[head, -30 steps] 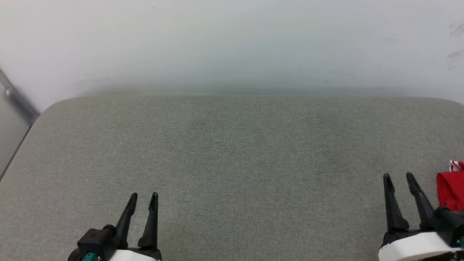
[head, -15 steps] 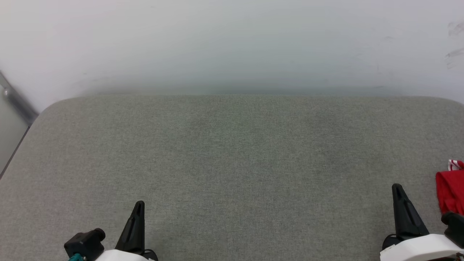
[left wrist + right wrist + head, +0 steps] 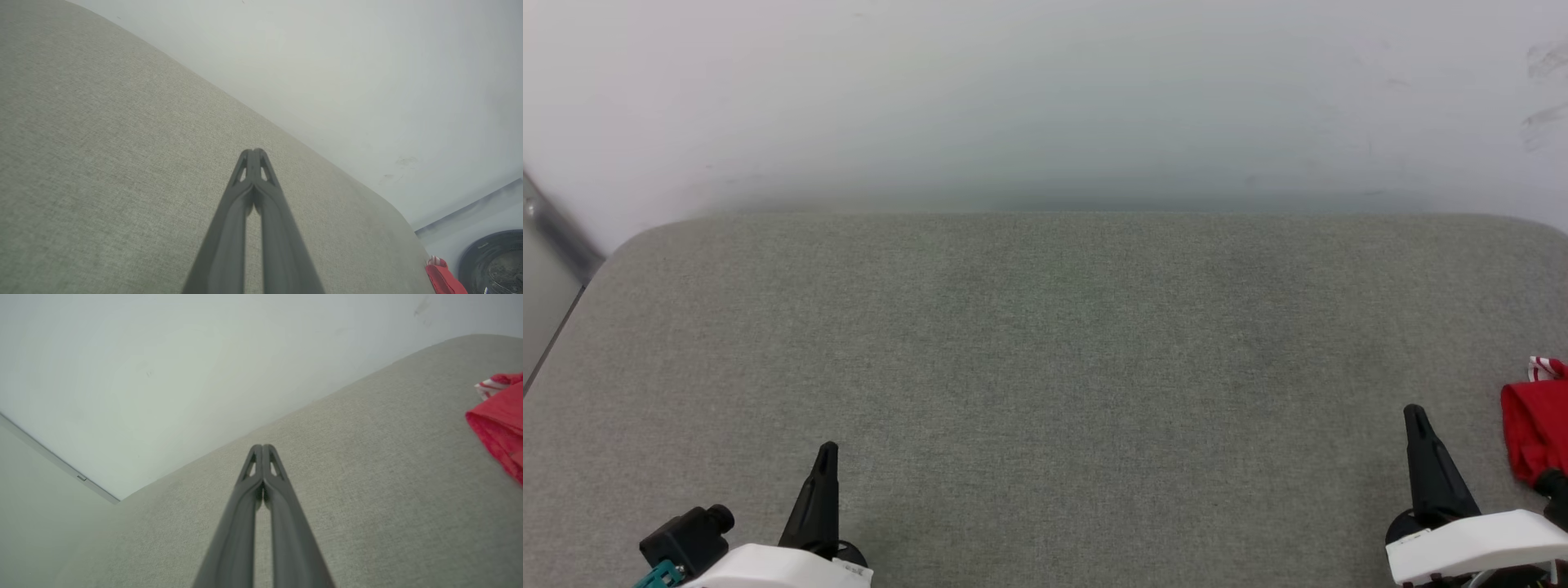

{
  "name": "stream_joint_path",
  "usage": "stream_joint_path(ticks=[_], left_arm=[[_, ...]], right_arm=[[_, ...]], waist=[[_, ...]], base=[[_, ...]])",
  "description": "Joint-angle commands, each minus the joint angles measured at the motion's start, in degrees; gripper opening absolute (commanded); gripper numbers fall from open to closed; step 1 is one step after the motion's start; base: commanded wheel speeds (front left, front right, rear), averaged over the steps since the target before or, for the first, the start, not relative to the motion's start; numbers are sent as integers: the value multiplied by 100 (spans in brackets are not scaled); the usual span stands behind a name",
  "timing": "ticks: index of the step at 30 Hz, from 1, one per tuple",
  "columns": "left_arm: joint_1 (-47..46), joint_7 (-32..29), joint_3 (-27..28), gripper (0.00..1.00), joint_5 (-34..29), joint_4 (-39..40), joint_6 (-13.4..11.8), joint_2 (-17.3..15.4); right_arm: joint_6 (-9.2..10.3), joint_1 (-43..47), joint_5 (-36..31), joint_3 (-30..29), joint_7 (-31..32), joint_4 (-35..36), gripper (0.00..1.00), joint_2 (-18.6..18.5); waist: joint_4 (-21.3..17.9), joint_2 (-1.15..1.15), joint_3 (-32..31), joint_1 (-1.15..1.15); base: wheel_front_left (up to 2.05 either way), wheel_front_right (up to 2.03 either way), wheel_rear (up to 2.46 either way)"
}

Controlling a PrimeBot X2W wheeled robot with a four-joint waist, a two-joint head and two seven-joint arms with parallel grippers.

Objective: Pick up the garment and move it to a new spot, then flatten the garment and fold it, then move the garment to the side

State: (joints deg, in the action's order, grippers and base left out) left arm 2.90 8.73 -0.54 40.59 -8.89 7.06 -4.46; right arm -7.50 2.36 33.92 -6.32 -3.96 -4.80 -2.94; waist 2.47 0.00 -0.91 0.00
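Observation:
The garment [image 3: 1535, 429] lies folded at the right edge of the grey padded table [image 3: 1045, 343]; only a red corner with a bit of striped trim shows. It appears again as a red patch [image 3: 498, 416] in the right wrist view and a small red patch [image 3: 443, 277] in the left wrist view. My right gripper [image 3: 1417, 420] is shut and empty, just left of the garment, apart from it. At the lower left my left gripper [image 3: 827, 457] is shut with nothing in it, far from the garment. The fingertips meet in both wrist views, left [image 3: 254, 153] and right [image 3: 261, 448].
A pale wall [image 3: 1045, 98] rises behind the table's far edge. A metal strip [image 3: 556, 237] runs down at the far left. A dark round object [image 3: 494, 261] sits on the floor beyond the table's right end.
Both grippers have gone from open to shut and pulled back a little toward the near edge. The garment has stayed where it lies.

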Motion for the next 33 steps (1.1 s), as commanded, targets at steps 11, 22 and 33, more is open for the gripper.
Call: stream_joint_path(ticks=[11,22,33], left_arm=[[-293,-244,114,0,944,-30,22,-4],[-411,-450,197,0,1707,-109,29,7],[-535,-684,289,0,2555,-204,35,25]], right_arm=[[0,-278,1043,-6,180,-108,0,1],[0,-388,1882,-9,334,-250,0,2],[0,-516,2826,-12,502,-407,0,4]], waist=[[-28,0,12,0],[-55,0,25,0],[-91,0,40,0]], base=[[0,0,0],[0,0,0],[0,0,0]])
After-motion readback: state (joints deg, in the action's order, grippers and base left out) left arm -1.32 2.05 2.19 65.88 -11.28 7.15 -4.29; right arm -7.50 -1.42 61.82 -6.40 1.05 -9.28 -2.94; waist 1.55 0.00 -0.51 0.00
